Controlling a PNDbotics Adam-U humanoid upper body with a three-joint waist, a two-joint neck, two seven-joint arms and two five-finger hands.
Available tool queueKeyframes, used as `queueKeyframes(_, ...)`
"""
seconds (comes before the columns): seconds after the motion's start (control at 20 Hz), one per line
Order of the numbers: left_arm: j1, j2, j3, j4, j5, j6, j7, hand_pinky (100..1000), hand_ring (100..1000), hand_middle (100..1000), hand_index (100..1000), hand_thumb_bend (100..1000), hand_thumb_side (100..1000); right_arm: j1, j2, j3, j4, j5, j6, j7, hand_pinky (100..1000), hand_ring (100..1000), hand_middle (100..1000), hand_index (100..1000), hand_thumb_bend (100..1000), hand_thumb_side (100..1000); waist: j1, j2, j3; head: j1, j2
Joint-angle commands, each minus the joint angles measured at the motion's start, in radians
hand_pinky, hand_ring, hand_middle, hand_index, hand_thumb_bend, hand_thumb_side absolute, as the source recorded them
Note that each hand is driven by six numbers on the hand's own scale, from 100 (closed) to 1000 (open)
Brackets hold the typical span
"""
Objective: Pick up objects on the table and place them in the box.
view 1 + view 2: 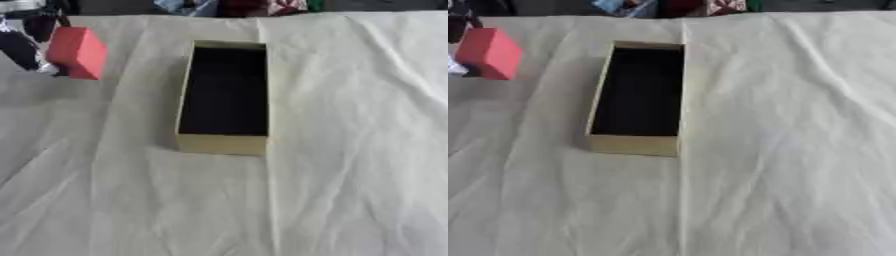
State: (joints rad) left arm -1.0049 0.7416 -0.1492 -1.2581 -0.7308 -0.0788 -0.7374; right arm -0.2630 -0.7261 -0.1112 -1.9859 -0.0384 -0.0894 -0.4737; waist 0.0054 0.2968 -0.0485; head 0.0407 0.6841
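Left hand at far left, fingers clamped on red block (lifted), left of open box on table.

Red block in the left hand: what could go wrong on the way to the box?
The left hand holds the red block only by its far left side, so it could slip or twist mid-carry. The box is narrow, and the block looks tilted; it may catch on the near wall rather than drop in. The box sits on a wrinkled cloth, so a bump could shove it.
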Motion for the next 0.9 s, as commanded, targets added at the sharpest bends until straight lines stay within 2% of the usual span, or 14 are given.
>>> queueKeyframes(0.05,-0.066,-0.034,0.007,-0.011,-0.008,-0.001,0.012,562,483,364,389,319,159,-0.009,-0.032,-0.013,-0.014,-0.008,0.001,-0.001,865,832,811,831,100,438,0.015,-0.039,-0.003,-0.001,0.001)
queueKeyframes(0.4,-0.162,-0.179,-0.010,0.002,-0.024,0.018,0.045,552,477,361,392,288,158,-0.019,-0.031,-0.008,-0.014,-0.018,0.003,0.007,865,831,811,830,100,437,0.021,-0.048,-0.013,0.005,0.000)
queueKeyframes(0.65,-0.188,-0.264,-0.041,0.011,-0.042,0.037,0.061,550,478,365,398,284,160,-0.031,-0.030,-0.004,-0.014,-0.025,0.003,0.012,864,831,811,830,100,437,0.023,-0.049,-0.022,0.011,-0.001)
queueKeyframes(0.9,-0.189,-0.319,-0.060,0.040,-0.060,0.047,0.073,543,477,366,400,277,162,-0.040,-0.028,-0.002,-0.014,-0.030,0.002,0.015,864,831,811,830,100,437,0.025,-0.047,-0.027,0.013,-0.003)
